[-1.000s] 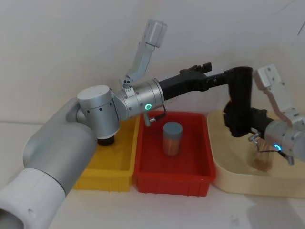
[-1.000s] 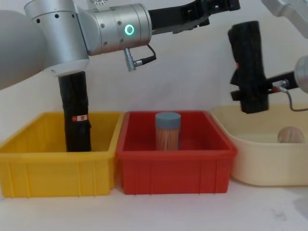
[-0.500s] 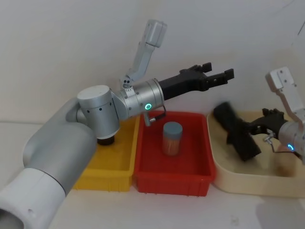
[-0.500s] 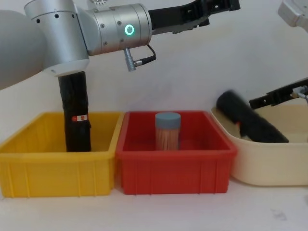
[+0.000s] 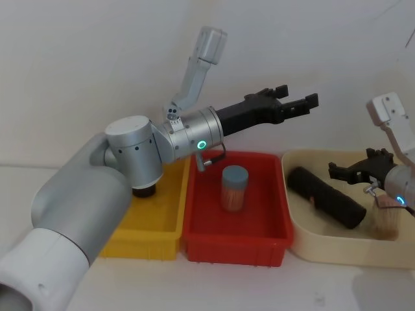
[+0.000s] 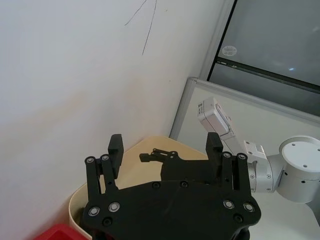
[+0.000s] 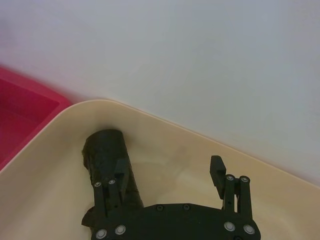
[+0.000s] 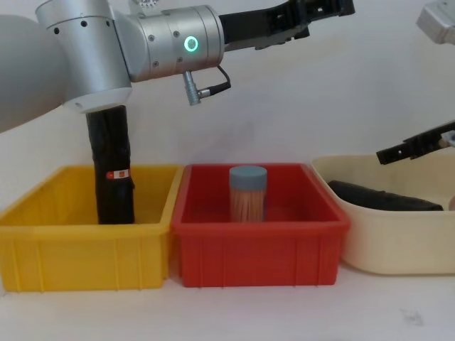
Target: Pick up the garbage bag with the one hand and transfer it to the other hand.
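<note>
The garbage bag (image 5: 327, 197) is a black roll lying on its side in the cream tub (image 5: 337, 253), low behind the tub's wall in the chest view (image 8: 384, 199). My right gripper (image 5: 355, 167) hovers open just above it, with nothing between its fingers (image 7: 169, 167); the roll (image 7: 107, 165) lies under one finger. My left gripper (image 5: 298, 103), on the arm with the green ring light, is held open and empty high above the red bin's far right corner (image 8: 327, 8) (image 6: 165, 147). A second black roll (image 8: 111, 167) stands upright in the yellow bin (image 8: 78, 263).
A clear jar of toothpicks (image 5: 234, 188) with a blue-grey lid stands in the red bin (image 5: 233, 243) between the yellow bin and the tub. A pale bristly item (image 5: 388, 223) lies at the tub's right end. A white wall is close behind.
My right gripper held the bag upright a second ago; it has opened, and the bag has tipped over and landed flat in the cream tub. The left arm has stayed put.
</note>
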You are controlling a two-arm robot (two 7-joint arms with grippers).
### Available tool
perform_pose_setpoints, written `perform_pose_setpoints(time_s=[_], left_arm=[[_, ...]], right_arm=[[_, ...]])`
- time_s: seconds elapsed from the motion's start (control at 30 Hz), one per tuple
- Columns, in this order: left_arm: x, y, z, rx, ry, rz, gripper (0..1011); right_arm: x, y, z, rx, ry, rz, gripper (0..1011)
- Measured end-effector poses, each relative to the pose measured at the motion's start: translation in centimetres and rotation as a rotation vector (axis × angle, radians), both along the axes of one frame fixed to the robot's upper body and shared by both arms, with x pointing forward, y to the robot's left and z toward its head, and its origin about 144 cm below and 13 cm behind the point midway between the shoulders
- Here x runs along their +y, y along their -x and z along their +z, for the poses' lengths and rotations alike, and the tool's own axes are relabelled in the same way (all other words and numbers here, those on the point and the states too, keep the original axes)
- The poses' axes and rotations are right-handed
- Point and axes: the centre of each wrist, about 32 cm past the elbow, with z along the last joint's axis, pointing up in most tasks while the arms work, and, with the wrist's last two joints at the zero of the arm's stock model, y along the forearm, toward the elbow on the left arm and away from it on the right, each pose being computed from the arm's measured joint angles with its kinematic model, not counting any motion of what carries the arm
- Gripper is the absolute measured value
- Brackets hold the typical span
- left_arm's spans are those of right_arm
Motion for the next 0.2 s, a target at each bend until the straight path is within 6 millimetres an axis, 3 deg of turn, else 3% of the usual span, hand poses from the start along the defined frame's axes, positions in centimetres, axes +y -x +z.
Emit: perform_pose_setpoints(time_s=[0.2], left_arm=[[0.00,0.00,0.00,0.000,0.000,0.000,1002]], right_arm=[[-0.13,-0.06,-0.02,0.001,0.003,-0.006,1002]])
